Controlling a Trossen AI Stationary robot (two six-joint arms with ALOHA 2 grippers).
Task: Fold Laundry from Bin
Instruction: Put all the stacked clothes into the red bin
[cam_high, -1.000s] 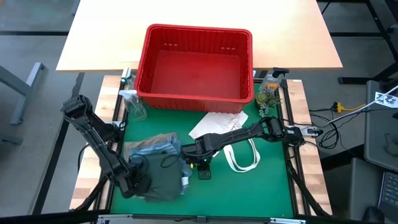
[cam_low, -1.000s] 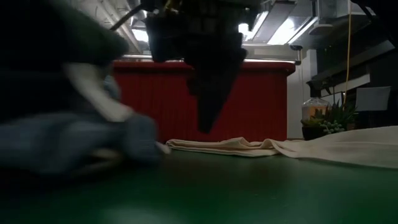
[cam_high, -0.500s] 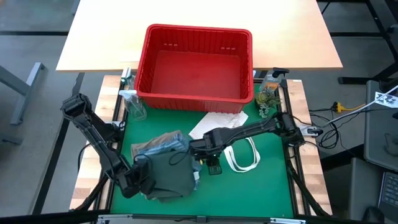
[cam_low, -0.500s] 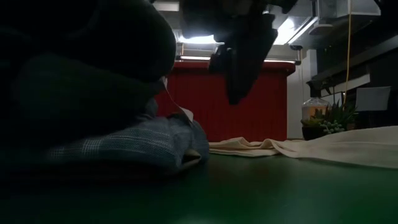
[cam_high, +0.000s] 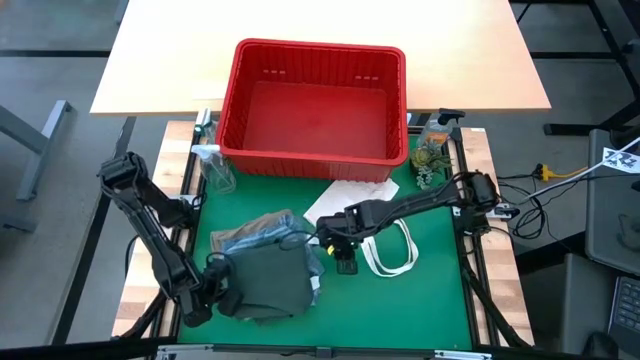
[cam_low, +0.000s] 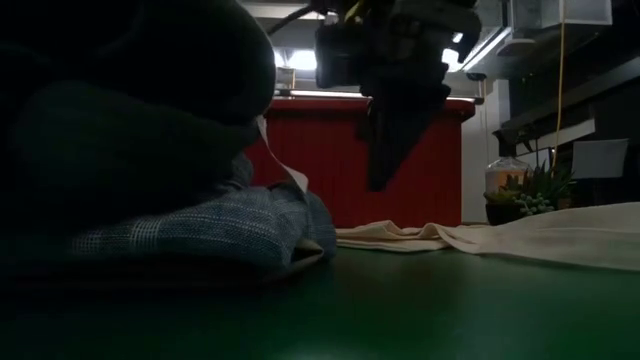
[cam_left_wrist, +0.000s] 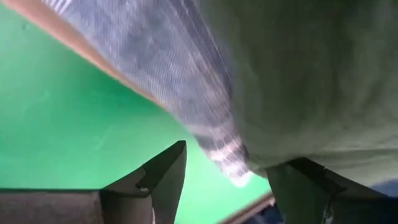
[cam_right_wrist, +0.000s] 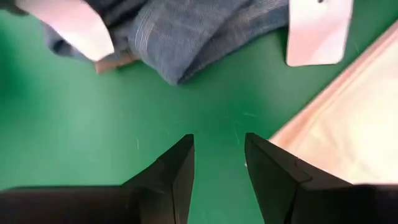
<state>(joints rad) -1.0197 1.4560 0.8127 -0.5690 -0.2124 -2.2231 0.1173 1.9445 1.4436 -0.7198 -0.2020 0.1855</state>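
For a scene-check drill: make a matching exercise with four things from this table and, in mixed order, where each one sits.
Things:
1. red bin
2. dark green garment
3. white tote bag
4. spray bottle

Places:
A. on top of the blue striped shirt
B. at the mat's far edge, empty
C. beside the bin's left corner
D. flat on the mat, right of the clothes pile

Pairs: 1-B, 2-A, 3-D, 4-C

Garment pile (cam_high: 265, 270) lies between left gripper (cam_high: 215, 290) and right gripper (cam_high: 340, 250); tote bag (cam_high: 385, 235) beside right gripper; bin (cam_high: 315, 105) beyond both.
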